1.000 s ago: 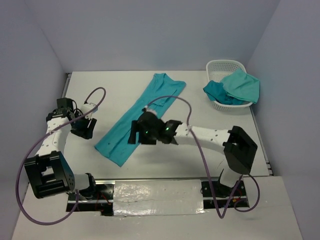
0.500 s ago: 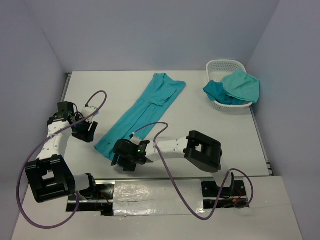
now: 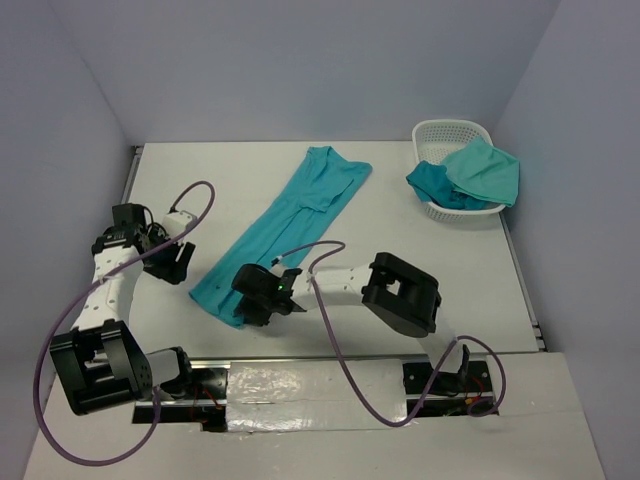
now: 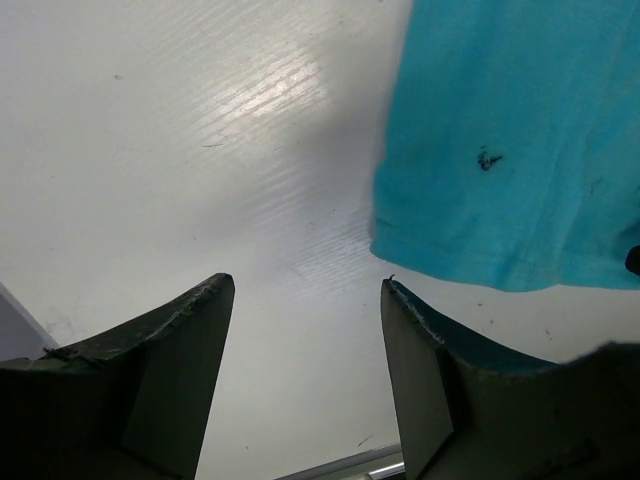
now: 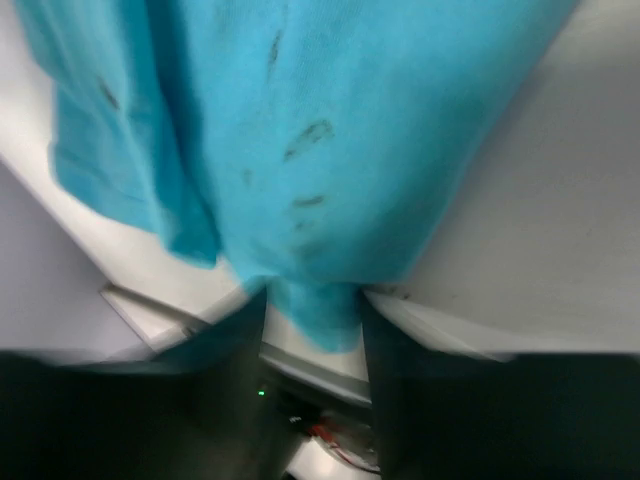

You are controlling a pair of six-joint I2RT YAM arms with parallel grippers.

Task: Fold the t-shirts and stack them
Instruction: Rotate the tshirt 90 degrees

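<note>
One teal t-shirt [image 3: 290, 220] lies as a long folded strip running diagonally across the table, its hem end nearest me. My right gripper [image 3: 256, 300] is at that near end. In the blurred right wrist view the t-shirt's hem corner [image 5: 315, 315] sits between the two fingers of my right gripper [image 5: 312, 300], which stand open a narrow way apart with the table edge showing below. My left gripper [image 3: 172, 262] hangs open over bare table just left of the strip. The left wrist view shows my left gripper [image 4: 305, 285] empty, and the t-shirt's hem [image 4: 500, 150] up and to the right.
A white lattice basket [image 3: 455, 130] stands at the back right with a dark teal shirt [image 3: 438, 185] and a greener shirt [image 3: 485, 170] draped over its front rim. The table's near edge [image 5: 320, 365] is a short way nearer me than the right gripper. Purple cables loop round both arms.
My right arm swept from the strip's middle down to its near hem end, and its jaws narrowed around the cloth. The left gripper shifted only slightly.
</note>
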